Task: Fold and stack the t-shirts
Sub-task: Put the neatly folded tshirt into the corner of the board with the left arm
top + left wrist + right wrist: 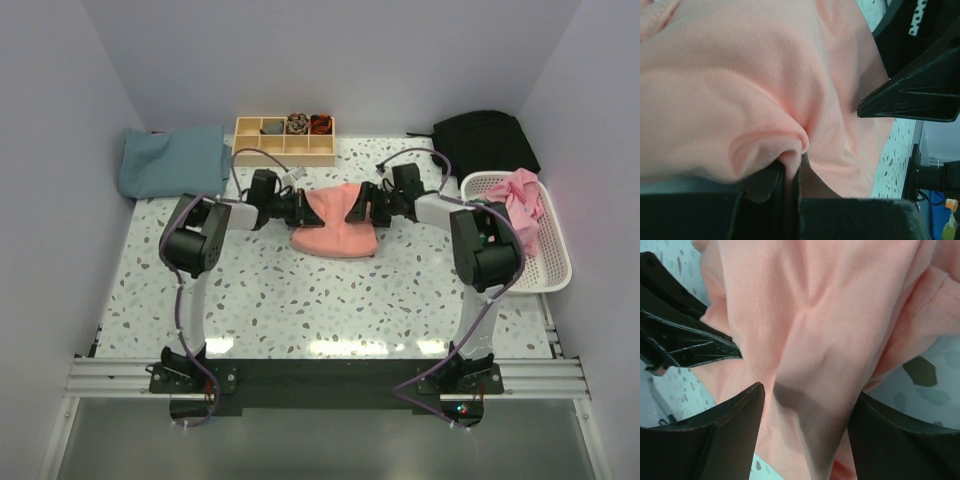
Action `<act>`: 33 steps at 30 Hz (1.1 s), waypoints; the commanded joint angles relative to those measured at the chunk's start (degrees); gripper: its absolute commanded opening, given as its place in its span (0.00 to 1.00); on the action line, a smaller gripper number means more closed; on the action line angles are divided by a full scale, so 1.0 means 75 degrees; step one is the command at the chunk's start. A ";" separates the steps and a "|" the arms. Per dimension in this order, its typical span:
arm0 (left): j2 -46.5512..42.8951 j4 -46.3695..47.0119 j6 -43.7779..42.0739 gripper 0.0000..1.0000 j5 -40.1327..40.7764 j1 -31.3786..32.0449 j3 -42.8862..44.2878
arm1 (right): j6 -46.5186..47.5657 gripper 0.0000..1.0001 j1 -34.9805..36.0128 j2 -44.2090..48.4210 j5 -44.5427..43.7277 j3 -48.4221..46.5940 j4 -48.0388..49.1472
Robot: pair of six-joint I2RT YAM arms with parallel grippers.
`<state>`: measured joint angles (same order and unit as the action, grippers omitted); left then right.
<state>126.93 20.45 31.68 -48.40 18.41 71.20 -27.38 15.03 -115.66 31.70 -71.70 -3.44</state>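
A salmon t-shirt (335, 232) lies bunched at the middle back of the table. My left gripper (304, 209) is at its left edge, shut on a pinched fold of the salmon t-shirt (765, 90), with the cloth squeezed between the two fingertips (805, 172). My right gripper (360, 208) is at the shirt's right edge. It is open, its fingers (732, 427) standing either side of a raised ridge of the salmon t-shirt (810, 330). A teal t-shirt (172, 160) lies folded at the back left.
A white basket (555, 262) at the right holds a pink garment (522, 203). A black garment (487, 140) lies at the back right. A wooden compartment tray (283, 140) stands at the back, just behind the grippers. The right gripper's finger (912, 95) shows in the left wrist view.
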 commanded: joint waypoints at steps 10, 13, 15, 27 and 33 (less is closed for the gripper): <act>-0.1889 -0.4963 -0.2605 0.00 0.2515 -0.0744 0.3279 | 0.1048 0.71 0.0059 0.2331 -0.2387 0.0865 -0.1334; -0.1761 -0.5608 -0.2980 0.00 0.2761 -0.0966 0.3970 | 0.1083 0.71 0.0071 0.2226 -0.2306 0.0877 -0.1322; -0.1597 -0.6111 -0.3226 0.00 0.2949 -0.1177 0.4624 | 0.1095 0.71 0.0071 0.2167 -0.2270 0.0865 -0.1322; -0.0236 -0.8282 -0.3978 0.00 0.3197 -0.3227 0.8895 | 0.1072 0.70 0.0059 0.1664 -0.2012 0.0725 -0.1240; -0.0273 -0.7848 -0.4189 0.00 0.3582 -0.3931 0.8448 | 0.1084 0.70 0.0071 0.1348 -0.1825 0.0561 -0.1252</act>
<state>125.69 -39.05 2.70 -22.90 -9.10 133.93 -20.27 15.38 -104.29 16.16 -65.23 -13.15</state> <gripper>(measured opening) 0.070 0.702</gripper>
